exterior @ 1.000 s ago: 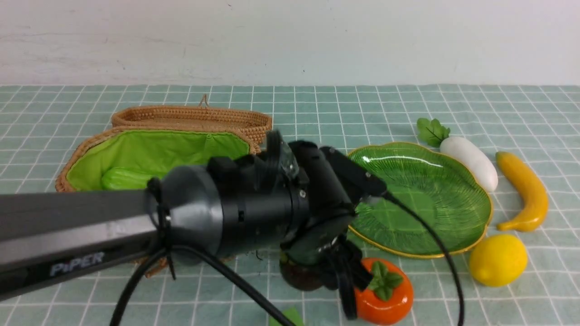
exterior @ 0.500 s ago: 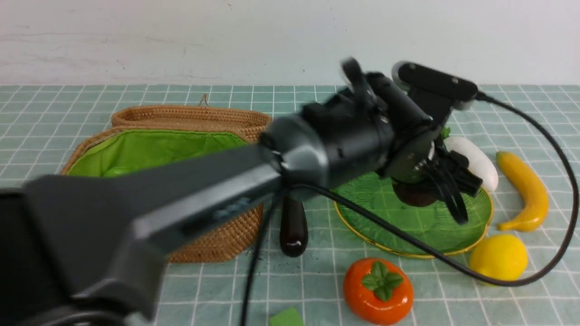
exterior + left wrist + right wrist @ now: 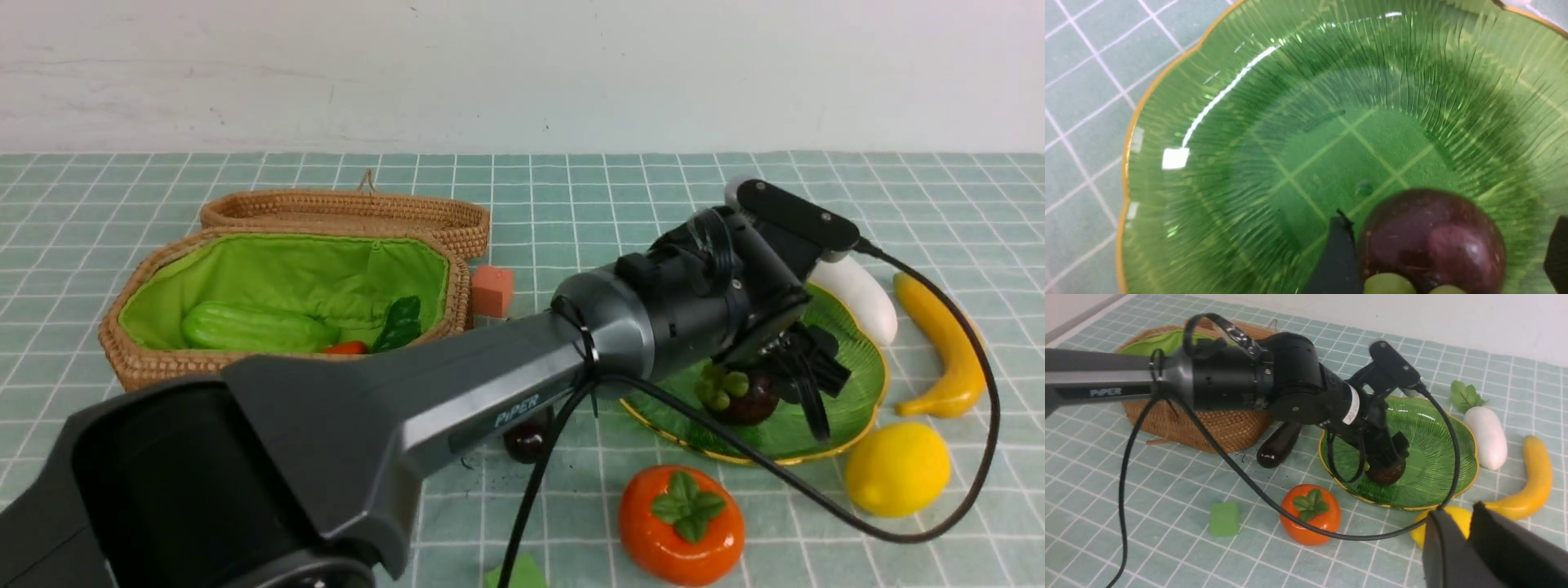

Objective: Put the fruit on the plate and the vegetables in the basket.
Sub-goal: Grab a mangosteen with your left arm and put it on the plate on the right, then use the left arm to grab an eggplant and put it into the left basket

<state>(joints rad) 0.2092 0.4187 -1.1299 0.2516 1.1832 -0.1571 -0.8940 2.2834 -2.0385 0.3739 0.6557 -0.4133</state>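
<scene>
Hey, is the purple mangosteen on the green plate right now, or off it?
On it. The mangosteen rests on the plate floor, well inside the gold rim, between the fingers of the open left gripper.

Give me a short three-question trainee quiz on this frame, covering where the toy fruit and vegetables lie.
1. True or false: the round dark purple mangosteen lies on the green leaf-shaped glass plate.
2. Which vegetable lies inside the tan woven wicker basket? A white radish; B light green ridged gourd; C slim purple eggplant.
3. How many toy fruits lie on the checked tablecloth, off the plate?
Key: 1 true; 2 B; 3 three: long yellow banana, round yellow lemon, glossy orange persimmon.
</scene>
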